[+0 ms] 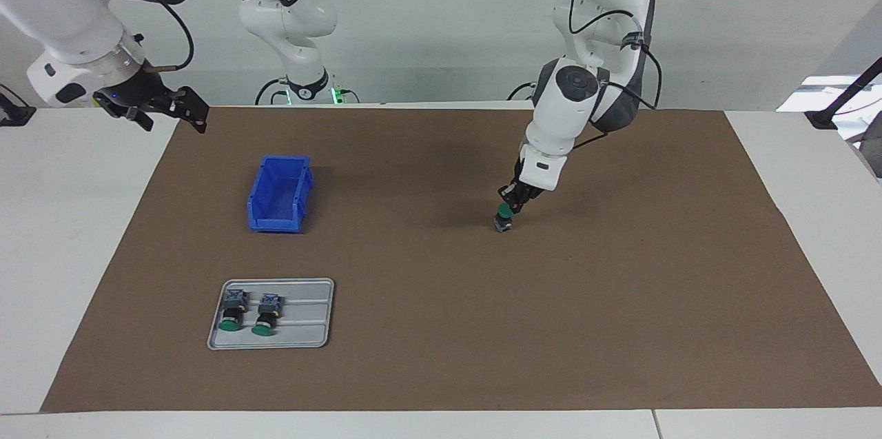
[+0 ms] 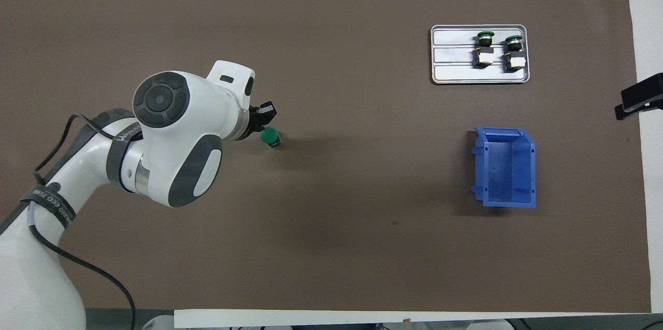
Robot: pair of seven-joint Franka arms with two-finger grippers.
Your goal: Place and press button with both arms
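Observation:
One button [image 1: 504,217] [image 2: 269,137] stands on the brown mat toward the left arm's end of the table, its green cap up and its dark block on the mat. My left gripper [image 1: 511,205] [image 2: 263,122] reaches steeply down and sits right at the green cap. It does not grip the cap. My right gripper [image 1: 172,116] [image 2: 636,101] waits open and empty, raised over the mat's edge at the right arm's end.
A grey tray [image 1: 306,329] [image 2: 450,60] holds two more green-capped buttons [image 1: 231,311] [image 1: 267,315] lying on their sides. A blue bin [image 1: 275,222] [image 2: 505,200], empty, stands nearer to the robots than the tray. White table borders the mat.

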